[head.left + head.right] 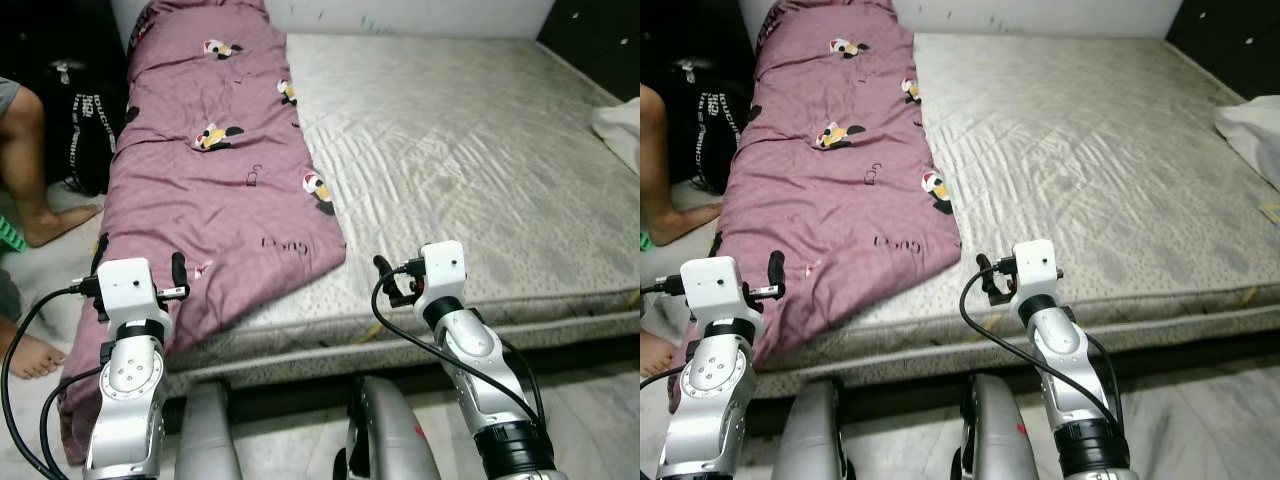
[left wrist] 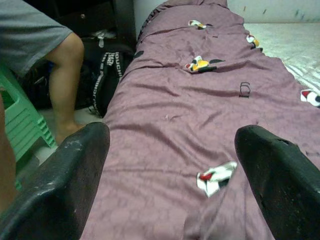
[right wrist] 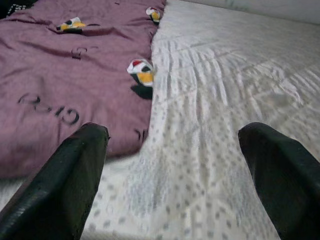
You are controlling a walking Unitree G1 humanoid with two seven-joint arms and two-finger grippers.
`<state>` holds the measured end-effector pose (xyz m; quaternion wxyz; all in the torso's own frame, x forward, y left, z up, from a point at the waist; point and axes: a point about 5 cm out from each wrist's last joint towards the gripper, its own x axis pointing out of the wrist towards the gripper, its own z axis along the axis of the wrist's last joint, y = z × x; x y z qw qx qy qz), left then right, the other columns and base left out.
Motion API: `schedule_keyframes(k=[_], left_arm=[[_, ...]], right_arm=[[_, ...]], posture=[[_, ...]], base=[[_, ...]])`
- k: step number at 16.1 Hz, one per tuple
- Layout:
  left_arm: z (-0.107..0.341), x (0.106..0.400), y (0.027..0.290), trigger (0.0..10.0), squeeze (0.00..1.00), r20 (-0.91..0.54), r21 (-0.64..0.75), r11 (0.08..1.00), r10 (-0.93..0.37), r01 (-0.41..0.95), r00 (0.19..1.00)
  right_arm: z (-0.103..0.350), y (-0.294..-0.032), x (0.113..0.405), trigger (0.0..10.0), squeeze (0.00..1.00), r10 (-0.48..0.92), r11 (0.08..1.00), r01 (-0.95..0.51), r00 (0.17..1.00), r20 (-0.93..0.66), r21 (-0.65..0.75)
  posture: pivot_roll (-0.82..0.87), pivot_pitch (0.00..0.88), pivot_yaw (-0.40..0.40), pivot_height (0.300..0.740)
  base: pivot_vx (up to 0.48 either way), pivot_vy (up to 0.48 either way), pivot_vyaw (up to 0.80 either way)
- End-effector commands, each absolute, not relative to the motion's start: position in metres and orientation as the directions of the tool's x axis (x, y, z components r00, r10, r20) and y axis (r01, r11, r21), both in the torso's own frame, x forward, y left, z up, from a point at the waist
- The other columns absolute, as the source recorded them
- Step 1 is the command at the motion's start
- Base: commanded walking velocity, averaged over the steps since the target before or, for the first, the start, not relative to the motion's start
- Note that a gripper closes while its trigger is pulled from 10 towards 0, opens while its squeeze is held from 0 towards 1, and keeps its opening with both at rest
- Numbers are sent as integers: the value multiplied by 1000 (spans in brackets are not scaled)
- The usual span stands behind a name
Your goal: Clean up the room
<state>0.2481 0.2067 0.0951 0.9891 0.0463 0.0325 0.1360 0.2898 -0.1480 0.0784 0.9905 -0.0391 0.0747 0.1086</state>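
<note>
Now both open tools hover over the purple blanket (image 1: 215,170) and mattress (image 1: 460,150).

A bare grey mattress (image 1: 470,170) fills most of the scene, its near edge running across in front of the robot. A mauve blanket (image 1: 215,170) printed with small penguin figures lies along its left side, from the far end to the near left corner, where it hangs over the edge. A white cloth (image 1: 622,128) lies at the mattress's right edge.

Mauve blanket (image 1: 215,180), penguin print; grey dotted mattress (image 1: 470,160).
</note>
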Motion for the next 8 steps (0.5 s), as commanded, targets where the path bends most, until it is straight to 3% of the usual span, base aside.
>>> schedule_keyframes(k=[1, 4, 8], left_arm=[[94, 249, 206, 10000, 0, -61, 108, 954, 288, -280, 956], [89, 250, 214, 10000, 0, -98, 81, 932, 359, -352, 928], [88, 256, 218, 10000, 0, -104, 85, 925, 379, -371, 920]], right_arm=[[82, -152, 289, 10000, 0, 202, 975, -213, 968, -149, -64], [85, -155, 288, 10000, 0, 206, 973, -218, 968, -147, -77], [89, -166, 285, 10000, 0, 192, 973, -206, 972, -134, -105]], posture=[[-29, 45, -76, 551], [-46, 52, -78, 547], [-62, 60, -82, 507]], base=[[0, 0, 0], [0, 0, 0], [0, 0, 0]])
